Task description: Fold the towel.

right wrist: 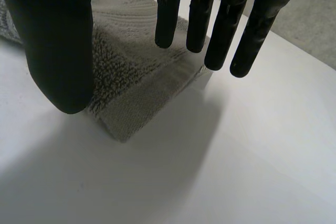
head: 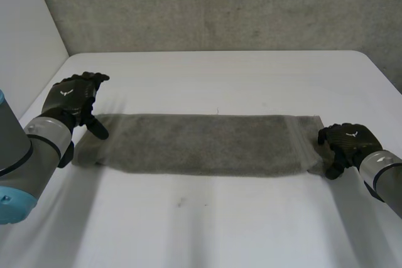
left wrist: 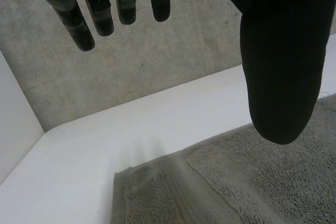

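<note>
Left hand hangs over the towel's short end, the one toward the table's left edge. Its fingers are straight and well away from the thumb, with nothing in it. Right hand is lower, down near the table at the other short end, toward the table's right edge. Fingers are straight above the corner, thumb apart, nothing held, and we can't tell if the tips touch the cloth.

The towel lies flat as a long grey strip across the middle of the table, parallel to its front edge.

We'd read this as the grab before an end-to-end fold. Our tips:
- Get both hands onto the corners of one short end.
- Pinch the flat hem band rather than the fluffy pile.
- Catch every layer if it's doubled (we can't tell from here).
- Lift just enough to clear the table.
- Carry that end straight along the strip so the long edges line up, otherwise we get a skewed fold.
</note>
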Available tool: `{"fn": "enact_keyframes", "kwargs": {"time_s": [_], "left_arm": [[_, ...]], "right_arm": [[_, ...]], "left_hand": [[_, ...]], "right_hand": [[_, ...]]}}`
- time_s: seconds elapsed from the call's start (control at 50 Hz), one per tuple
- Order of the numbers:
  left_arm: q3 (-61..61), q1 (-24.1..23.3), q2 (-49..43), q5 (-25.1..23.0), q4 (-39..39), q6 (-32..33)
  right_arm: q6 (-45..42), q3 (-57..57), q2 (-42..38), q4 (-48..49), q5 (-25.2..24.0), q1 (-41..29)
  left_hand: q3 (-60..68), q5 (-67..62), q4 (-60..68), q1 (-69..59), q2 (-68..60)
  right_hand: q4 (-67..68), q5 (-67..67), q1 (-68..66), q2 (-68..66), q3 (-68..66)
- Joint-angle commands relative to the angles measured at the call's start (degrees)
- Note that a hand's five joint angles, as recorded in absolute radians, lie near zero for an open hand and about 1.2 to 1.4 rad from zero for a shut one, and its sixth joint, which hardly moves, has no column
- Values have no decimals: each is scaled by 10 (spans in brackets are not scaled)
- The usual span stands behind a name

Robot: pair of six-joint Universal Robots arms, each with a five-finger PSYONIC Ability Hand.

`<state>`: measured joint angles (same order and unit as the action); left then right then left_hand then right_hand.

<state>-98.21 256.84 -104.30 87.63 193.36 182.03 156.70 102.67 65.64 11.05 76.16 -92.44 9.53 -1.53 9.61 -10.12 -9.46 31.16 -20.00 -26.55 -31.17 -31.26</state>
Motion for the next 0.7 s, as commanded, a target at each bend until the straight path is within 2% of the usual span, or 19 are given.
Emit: {"fn": "enact_keyframes", "kwargs": {"time_s": [0.02, 0.04, 0.08, 0.2, 0.26, 0.36, 0.42, 0.6, 0.64, 0.68, 0.7], "left_arm": [[-4, 0, 0, -1, 1, 0], [-5, 0, -1, -1, 2, 0], [-6, -1, 0, -1, 2, 0], [-6, 0, -2, 0, 3, 0], [-6, 0, -2, 0, 3, 0], [-6, -1, -1, -1, 2, 1], [-6, -1, 0, -1, 2, 1], [-7, -1, 1, 0, 1, 2], [-8, -1, 1, 0, 1, 2], [-8, -1, 1, 0, 2, 2], [-8, -2, 1, 0, 1, 2]], "right_arm": [[-1, -3, -9, 1, -1, 2], [-1, -3, -9, 1, -1, 2], [-3, -15, -22, -1, -1, 5], [-17, -39, -31, -6, 10, 30], [-64, -53, -29, -11, 16, 59], [-193, -76, -15, -24, 64, 156], [-238, -86, -11, -32, 80, 186], [-232, -120, 23, -36, 87, 188], [-223, -123, 39, -36, 87, 177], [-200, -141, 65, -35, 86, 113], [-200, -141, 65, -35, 86, 112]], "left_hand": [[5, 15, 4, 1, -5], [5, 15, 4, 1, -5], [5, 15, 4, 1, -5], [5, 15, 4, 1, -5], [5, 15, 4, 1, -5], [5, 15, 4, 1, -5], [5, 15, 4, 1, -5], [5, 15, 4, 1, -5], [5, 15, 4, 1, -5], [5, 15, 4, 1, -5], [5, 15, 4, 1, -5]], "right_hand": [[226, -238, -272, -226, -225], [227, -238, -273, -227, -226], [487, -498, -533, -487, -486], [488, -500, -534, -488, -487], [488, -500, -534, -488, -487], [488, -500, -534, -488, -487], [488, -500, -534, -488, -487], [488, -500, -534, -488, -487], [488, -500, -534, -488, -487], [488, -500, -534, -488, -487], [488, -500, -534, -488, -487]]}}
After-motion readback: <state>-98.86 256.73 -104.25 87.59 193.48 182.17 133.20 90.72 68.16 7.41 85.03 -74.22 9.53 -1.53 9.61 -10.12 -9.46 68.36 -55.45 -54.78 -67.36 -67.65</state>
